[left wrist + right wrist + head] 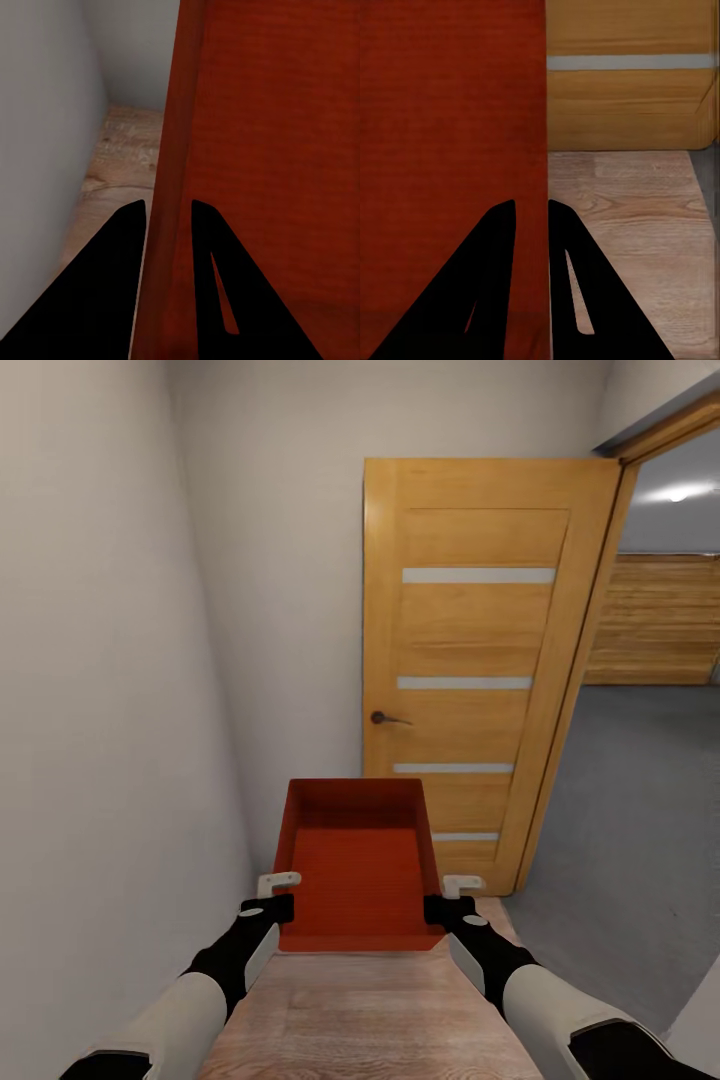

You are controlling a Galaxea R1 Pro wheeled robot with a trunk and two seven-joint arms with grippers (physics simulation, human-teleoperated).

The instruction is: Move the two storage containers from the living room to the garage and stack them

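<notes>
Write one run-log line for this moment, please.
phase: carrying | storage container: held by both side walls | left gripper: shut | right gripper: shut | ahead: open wooden door, garage floor

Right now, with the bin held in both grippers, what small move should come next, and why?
Probably turn the base right toward the doorway. The storage container is clamped by the left gripper and right gripper, it faces the wall and open door, and the garage's concrete floor lies to the right.
</notes>
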